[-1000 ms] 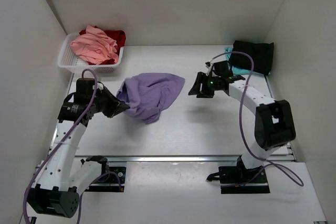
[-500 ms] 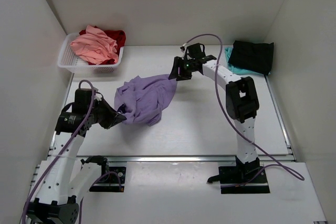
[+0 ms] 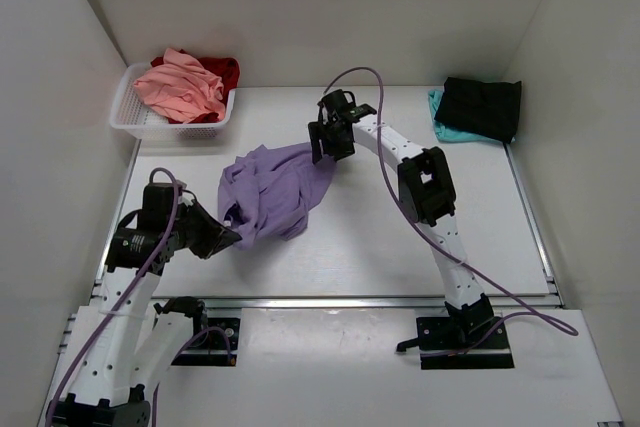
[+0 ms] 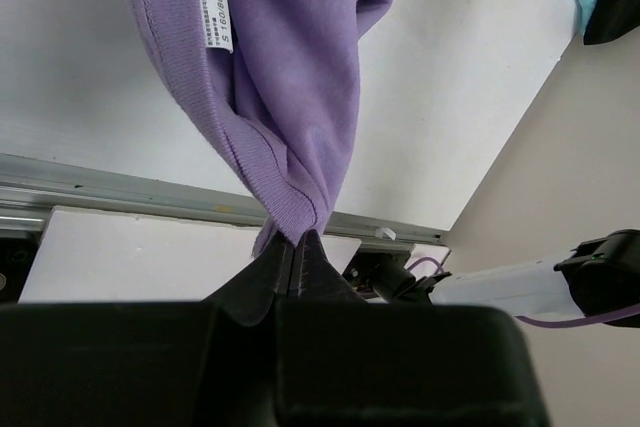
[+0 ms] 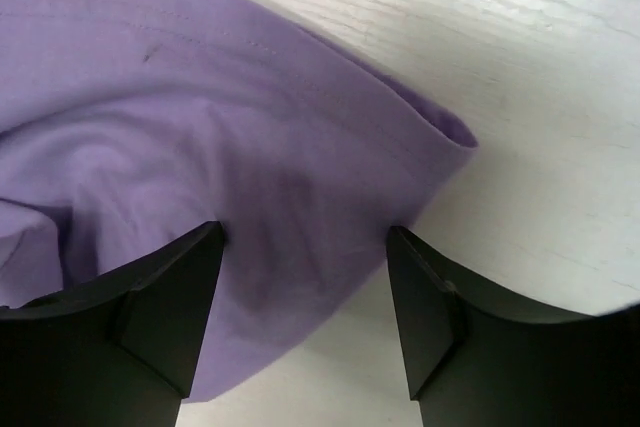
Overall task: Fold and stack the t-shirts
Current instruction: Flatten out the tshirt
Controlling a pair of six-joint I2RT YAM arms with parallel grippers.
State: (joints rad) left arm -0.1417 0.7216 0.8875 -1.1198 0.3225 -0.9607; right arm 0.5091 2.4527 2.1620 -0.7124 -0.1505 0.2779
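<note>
The left gripper (image 4: pixel 297 247) is clenched on the shirt (image 3: pixel 270 192) by its ribbed edge, so the cloth trails ahead of it. The right gripper (image 5: pixel 305 237) is spread wide, with the shirt's far corner between its fingers, probably to pinch it and stretch the shirt flat.

Bright, even, diffuse white light from above, soft faint shadows beneath the lavender-purple t-shirt (image 3: pixel 270 192), top view sharp, wrist views close-up with dark, featureless foreground along the bottom edge.
</note>
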